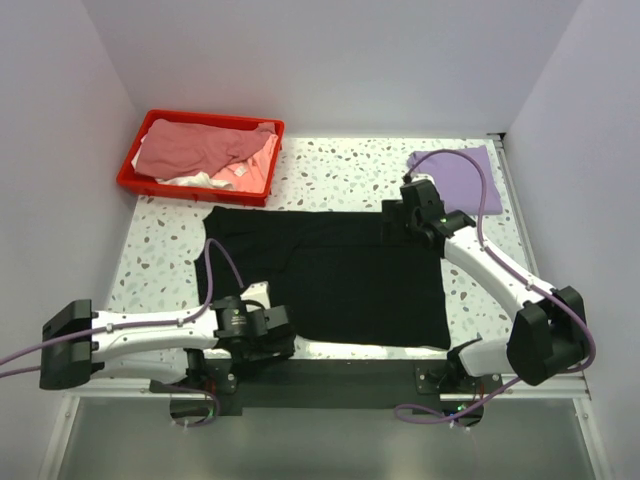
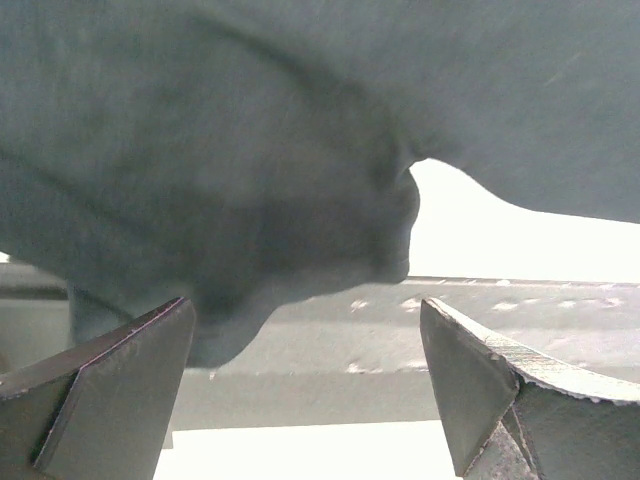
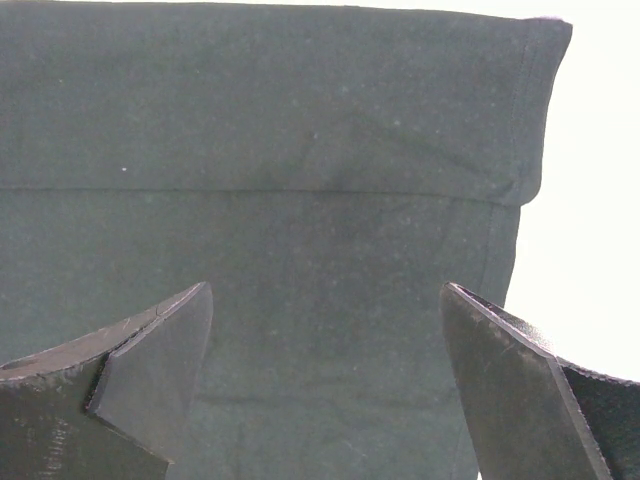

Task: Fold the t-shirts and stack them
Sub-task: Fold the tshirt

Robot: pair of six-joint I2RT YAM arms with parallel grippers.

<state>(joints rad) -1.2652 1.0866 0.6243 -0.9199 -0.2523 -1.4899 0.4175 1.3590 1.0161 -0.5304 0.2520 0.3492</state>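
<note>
Left fingers and right fingers stood spread, empty; limp black shirt probably pinched best at edges just ahead.

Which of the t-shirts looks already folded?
The light purple t-shirt at the far right corner: it lies as a compact rectangle. The black t-shirt is spread flat, and the pink and white t-shirts lie crumpled in the red bin.

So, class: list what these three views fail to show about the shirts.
- Top view: how many shirts lie in the red bin; they overlap.
- Top view: near-left corner of the purple shirt, under the right arm.
- Left wrist view: the black shirt is blurred, too close.
</note>
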